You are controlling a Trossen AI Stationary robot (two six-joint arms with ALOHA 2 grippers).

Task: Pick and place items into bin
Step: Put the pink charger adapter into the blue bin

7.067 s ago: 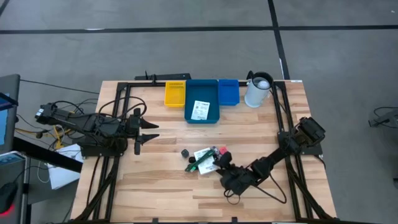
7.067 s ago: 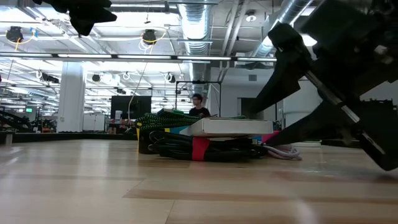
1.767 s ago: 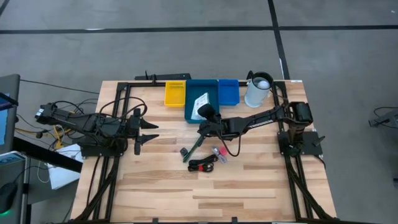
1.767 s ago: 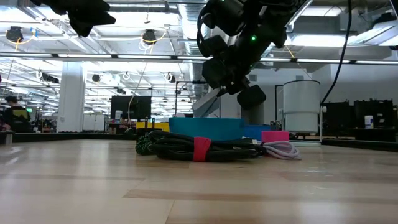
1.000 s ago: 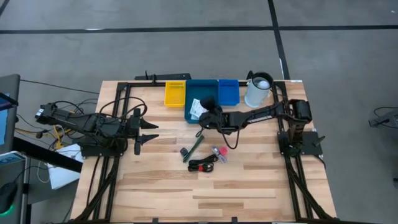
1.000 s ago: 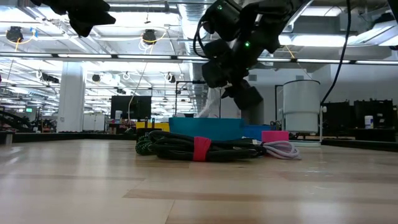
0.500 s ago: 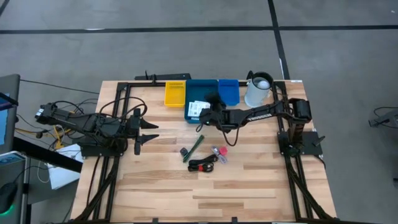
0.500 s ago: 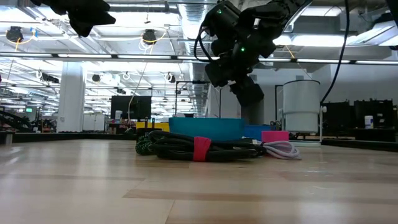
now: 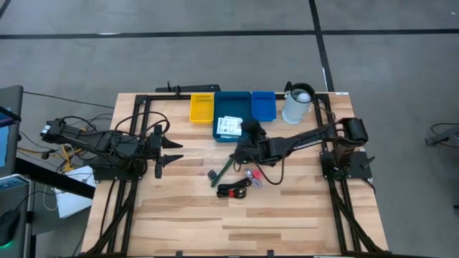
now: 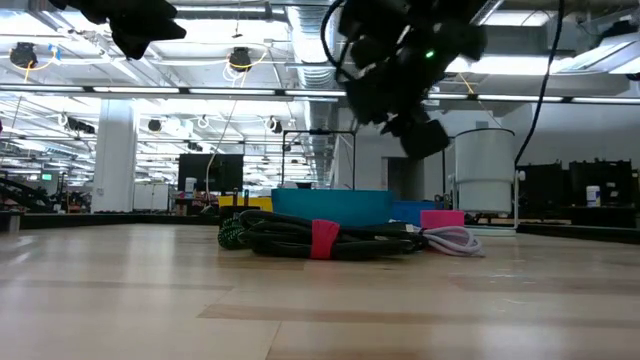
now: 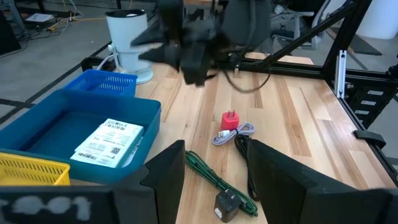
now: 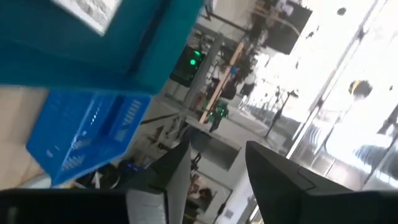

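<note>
Two white printed cards (image 9: pixel 229 126) lie in the teal plastic bin (image 9: pixel 232 104), frame centre; right tool (image 9: pixel 239 153) apart, empty, just below

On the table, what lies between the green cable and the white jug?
In the high view, the right gripper and its arm hang between the green cable and the white jug.

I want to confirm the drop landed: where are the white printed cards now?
In the high view, the white printed cards lie inside the dark blue bin at the table's far edge, between the yellow bin and the small blue bin.
</note>
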